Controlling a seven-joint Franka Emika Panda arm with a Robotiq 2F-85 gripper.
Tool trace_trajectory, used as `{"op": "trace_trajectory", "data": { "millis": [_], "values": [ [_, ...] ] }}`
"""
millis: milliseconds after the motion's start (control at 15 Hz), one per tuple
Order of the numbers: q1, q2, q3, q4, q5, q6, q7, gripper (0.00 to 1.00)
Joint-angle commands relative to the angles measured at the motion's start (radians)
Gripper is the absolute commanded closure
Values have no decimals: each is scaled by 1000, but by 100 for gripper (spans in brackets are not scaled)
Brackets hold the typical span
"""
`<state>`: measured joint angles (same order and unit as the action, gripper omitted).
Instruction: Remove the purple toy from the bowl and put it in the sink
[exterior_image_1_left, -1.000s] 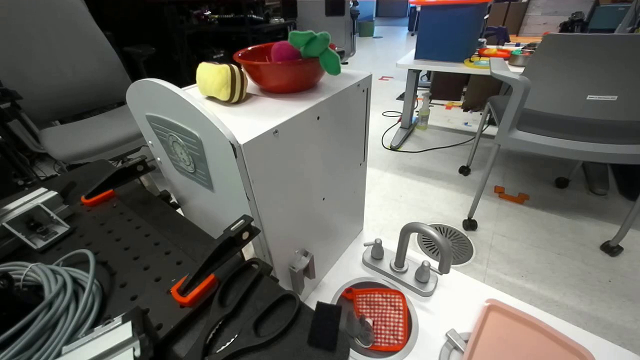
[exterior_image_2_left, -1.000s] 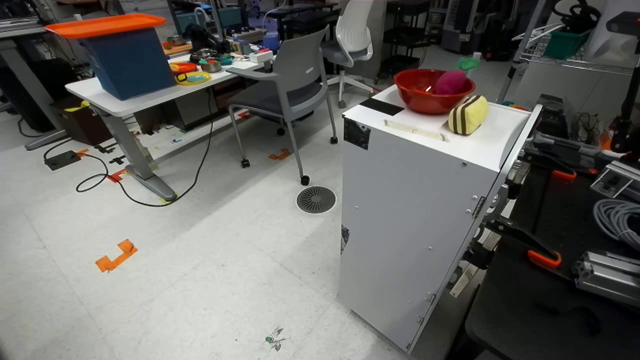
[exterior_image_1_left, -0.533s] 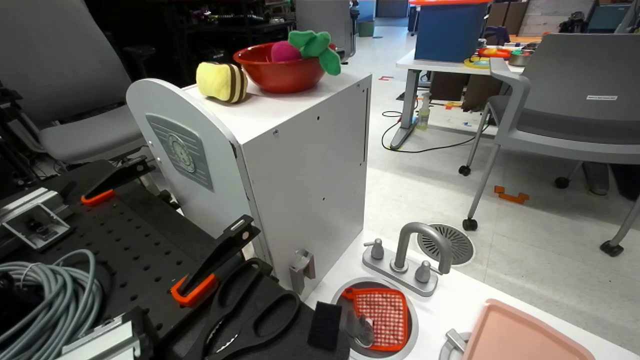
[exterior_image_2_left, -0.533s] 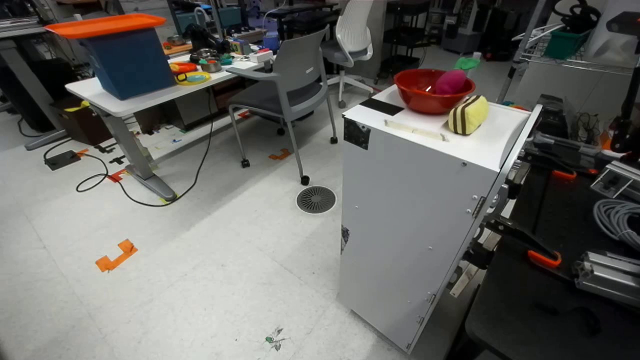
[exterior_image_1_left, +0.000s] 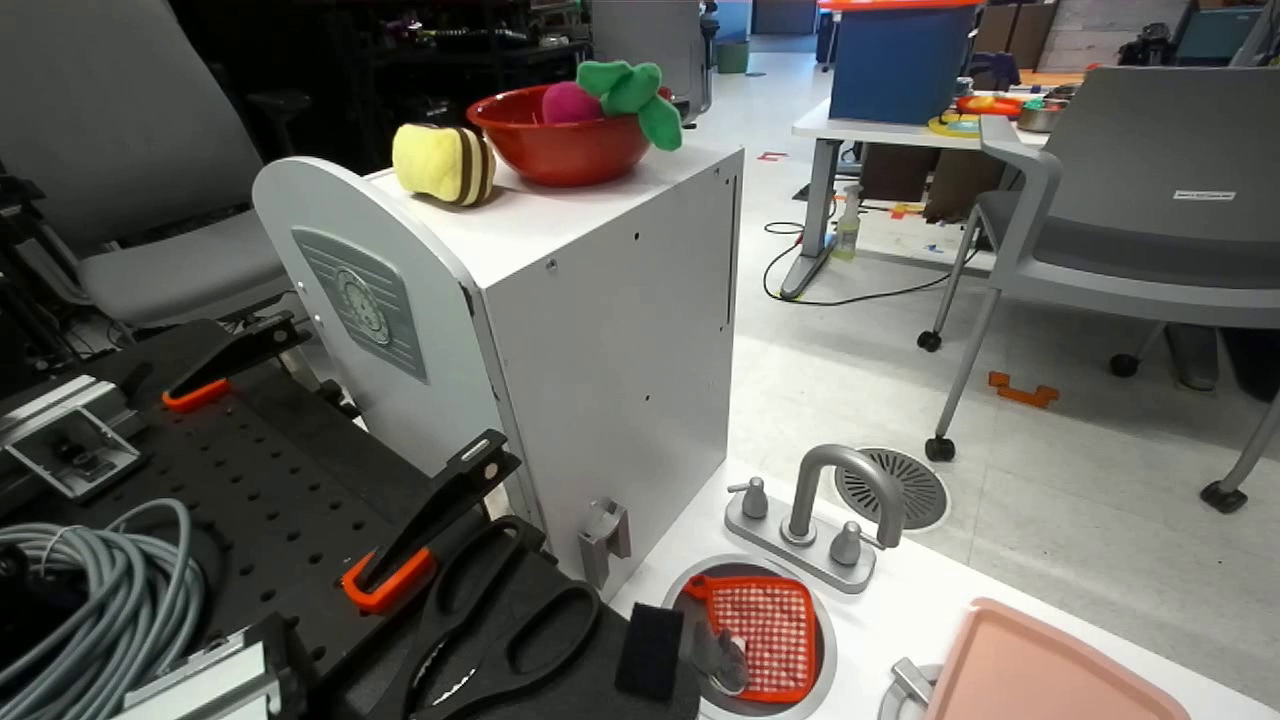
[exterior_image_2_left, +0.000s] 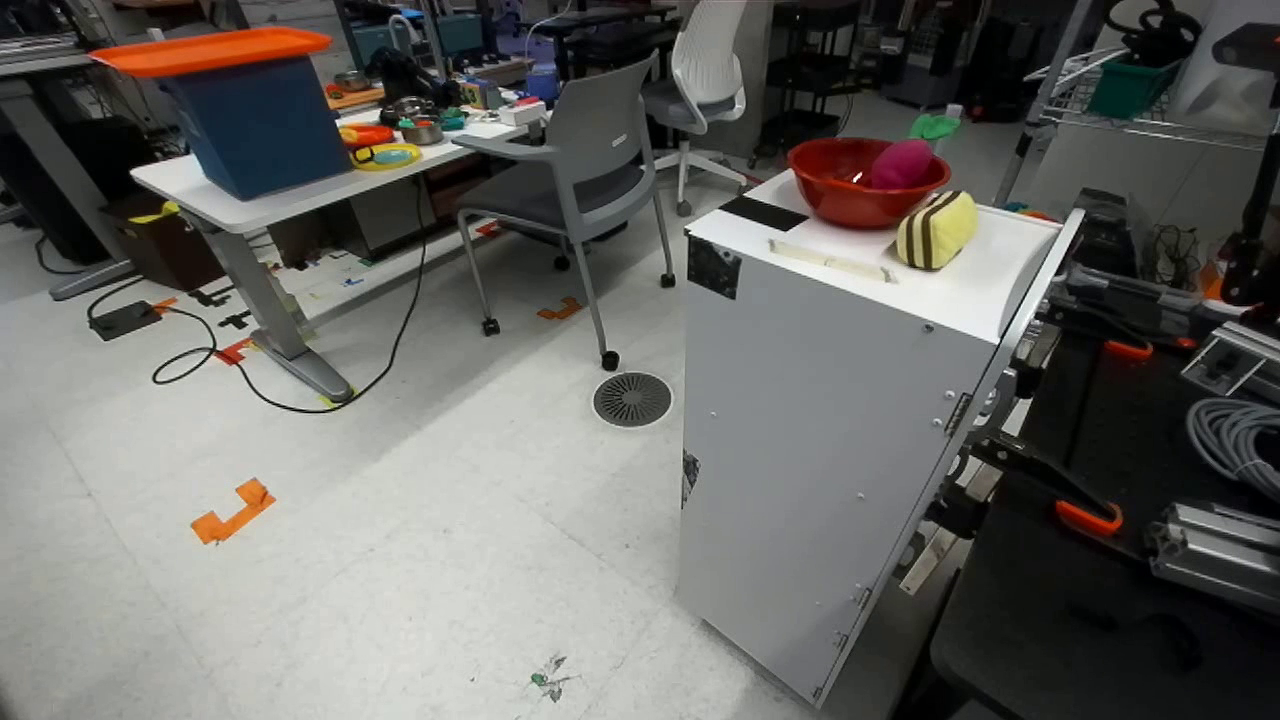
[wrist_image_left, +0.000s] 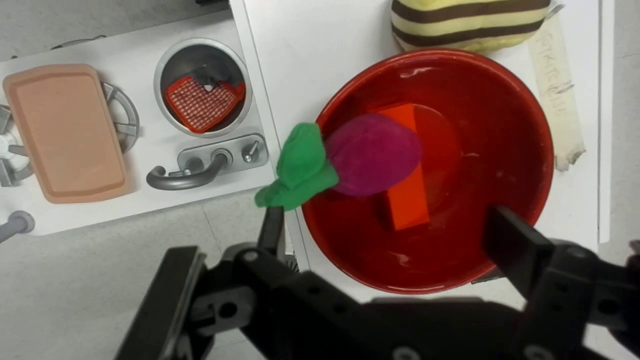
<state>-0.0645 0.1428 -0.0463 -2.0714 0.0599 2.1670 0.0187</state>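
The purple toy, a plush with a purple body and green leaves, lies in the red bowl with its leaves hanging over the rim. The toy shows in the wrist view (wrist_image_left: 372, 155) and both exterior views (exterior_image_1_left: 570, 103) (exterior_image_2_left: 902, 163). The bowl (wrist_image_left: 480, 185) stands on the white cabinet top, also in both exterior views (exterior_image_1_left: 570, 150) (exterior_image_2_left: 860, 207). My gripper (wrist_image_left: 387, 215) is open and empty above the bowl; its left fingertip appears just below the leaves, contact unclear. The gripper is outside both exterior views. The round metal sink (wrist_image_left: 182, 62) holds a red mesh strainer; it also shows in an exterior view (exterior_image_1_left: 829, 650).
An orange block (wrist_image_left: 410, 207) lies in the bowl under the toy. A yellow striped toy (wrist_image_left: 470, 25) sits against the bowl. A grey faucet (wrist_image_left: 185, 177) stands beside the sink. A pink tray (wrist_image_left: 70, 135) lies on the counter, lower than the cabinet top (exterior_image_1_left: 600, 215).
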Motion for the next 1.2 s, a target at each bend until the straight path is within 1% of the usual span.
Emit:
{"op": "trace_trajectory", "data": {
  "millis": [0,467,533,600,667,733,933,1133],
  "values": [
    [-4,3,0,-16,34,-17,-33,0],
    [-6,2,-2,-51,28,-19,-34,0],
    [-7,0,-3,-56,28,-18,-33,1],
    [-7,-1,-3,-60,29,-17,-33,7],
    [-8,-3,-4,-64,30,-16,-33,10],
    [-9,-4,-5,-67,31,-15,-33,17],
    [-13,-6,-8,-75,28,-14,-30,45],
    [-15,-7,-11,-83,28,-12,-28,68]
  ]
}}
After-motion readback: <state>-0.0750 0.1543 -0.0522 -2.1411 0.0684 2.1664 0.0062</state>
